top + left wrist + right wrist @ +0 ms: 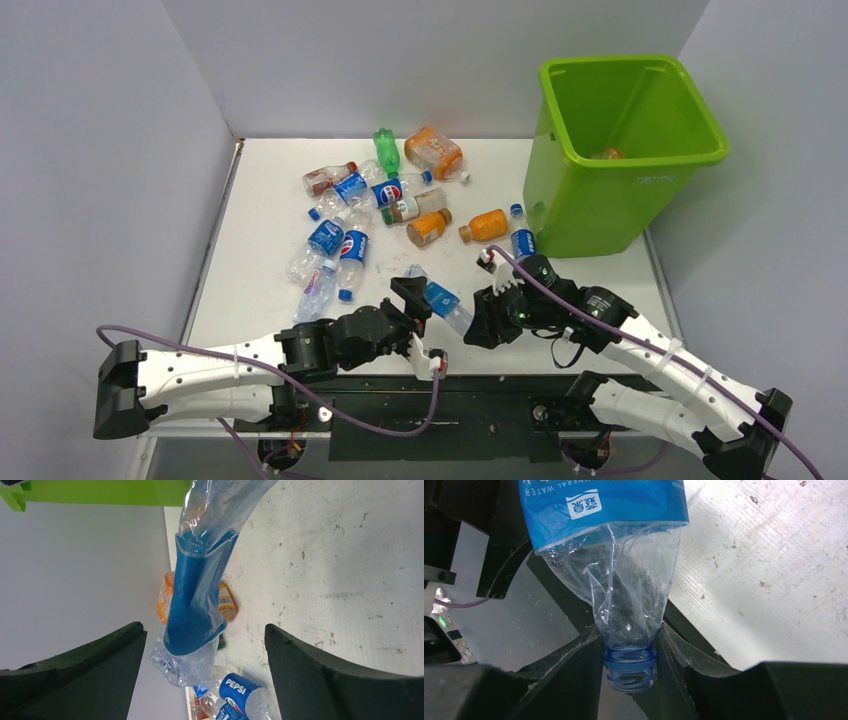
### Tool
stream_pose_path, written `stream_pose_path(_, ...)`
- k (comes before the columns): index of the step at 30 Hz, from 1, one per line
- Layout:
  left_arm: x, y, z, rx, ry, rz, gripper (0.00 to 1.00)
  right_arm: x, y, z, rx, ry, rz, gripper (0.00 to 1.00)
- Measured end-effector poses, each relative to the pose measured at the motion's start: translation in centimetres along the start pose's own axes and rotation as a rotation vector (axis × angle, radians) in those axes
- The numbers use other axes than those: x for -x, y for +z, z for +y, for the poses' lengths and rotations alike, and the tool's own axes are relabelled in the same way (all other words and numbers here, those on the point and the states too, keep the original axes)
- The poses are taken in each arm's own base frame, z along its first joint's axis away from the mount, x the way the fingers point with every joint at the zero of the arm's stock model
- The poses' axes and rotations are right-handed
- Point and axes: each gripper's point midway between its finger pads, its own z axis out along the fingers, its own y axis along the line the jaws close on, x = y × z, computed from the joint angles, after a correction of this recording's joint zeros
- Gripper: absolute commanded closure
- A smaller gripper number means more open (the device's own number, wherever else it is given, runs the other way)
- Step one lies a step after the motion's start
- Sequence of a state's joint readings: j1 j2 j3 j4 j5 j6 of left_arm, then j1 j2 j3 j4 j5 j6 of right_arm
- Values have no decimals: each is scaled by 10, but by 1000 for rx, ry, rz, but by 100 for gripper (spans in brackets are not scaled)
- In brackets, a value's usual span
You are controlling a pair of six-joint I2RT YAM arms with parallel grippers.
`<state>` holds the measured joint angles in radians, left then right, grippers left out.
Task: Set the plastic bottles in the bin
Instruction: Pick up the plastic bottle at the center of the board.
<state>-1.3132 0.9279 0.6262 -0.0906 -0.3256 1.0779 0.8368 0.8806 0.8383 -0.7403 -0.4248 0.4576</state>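
The left arm (200, 375) and right arm (670, 365) have white links dotted with screws and black joints. A purple cable (140, 333) trails along each. The fingers (75, 680) are matte black.

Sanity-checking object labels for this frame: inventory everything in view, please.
held bottle: one, clear, blue label, near front edge between both arms
loose bottles: about a dozen, clear with blue or red labels, several orange, table centre-left
green bottle: one, green, far edge of cluster
orange item: one, orange, inside bin, partly hidden
bin: one, lime green, far right
table: one, white, scuffed
cables: two, purple, along arms
left fingers: black, open, either side of held bottle's base
right fingers: black, shut on held bottle's neck
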Motion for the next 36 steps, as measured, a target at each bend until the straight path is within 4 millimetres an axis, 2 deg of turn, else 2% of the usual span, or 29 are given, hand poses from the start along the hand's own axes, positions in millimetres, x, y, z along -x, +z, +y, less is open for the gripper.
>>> stream_pose_path(5, 1, 6, -1, -17, 33, 9, 27, 0, -2, 2, 8, -5, -6, 95)
stream_pose_path(8, 2, 7, -1, -22, 36, 9, 45, 1, -5, 4, 14, -9, -16, 95)
stream_pose_path(15, 4, 7, 2, -17, 45, 3, 79, -4, -6, 8, 32, 4, 1, 95)
stream_pose_path(16, 4, 8, 2, -20, 50, 4, 84, -5, -6, 8, 32, 10, 3, 91)
stream_pose_path(17, 4, 8, 1, -23, 51, 5, 88, -5, -7, 8, 32, 14, 4, 79)
stream_pose_path(19, 4, 9, 0, -27, 53, 7, 100, -6, -7, 8, 31, 19, 7, 42)
stream_pose_path(20, 4, 9, 0, -28, 53, 7, 100, -6, -7, 8, 30, 21, 8, 29)
stream_pose_path(23, 4, 10, -2, -32, 44, 4, 100, -2, -7, 13, 48, 14, -6, 2)
stream_pose_path(26, 4, 9, -2, -30, 22, 2, 100, 11, -11, 21, 72, -5, -45, 10)
stream_pose_path(30, 3, 1, -1, -9, -53, -6, 100, 39, -23, 36, 100, -29, -142, 10)
stream_pose_path(34, 3, -12, 3, 29, -252, -25, 100, 72, -45, 44, 102, -62, -331, 10)
stream_pose_path(36, 5, -18, 3, 31, -388, -39, 100, 90, -65, 48, 111, -87, -487, 10)
